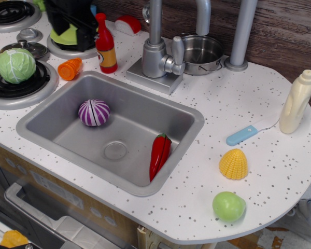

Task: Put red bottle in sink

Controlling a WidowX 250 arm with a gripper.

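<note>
The red bottle (105, 44) stands upright on the white speckled counter just behind the sink's far left corner, with a red cap and a yellow-orange label. The grey metal sink (137, 116) holds a purple onion (94, 112) and a red chili pepper (159, 153). My black gripper (70, 37) hangs at the top left over the green plate (62, 37), just left of the bottle and apart from it. Its fingers (86, 39) stand apart with the green plate showing between them, and it holds nothing.
An orange carrot piece (70, 68) lies left of the bottle. A cabbage (15, 65) sits on a burner. The faucet (156, 52) and a steel pot (199, 53) stand behind the sink. A cream bottle (296, 101), blue-handled tool (242, 135), corn (234, 164) and green ball (229, 206) are at right.
</note>
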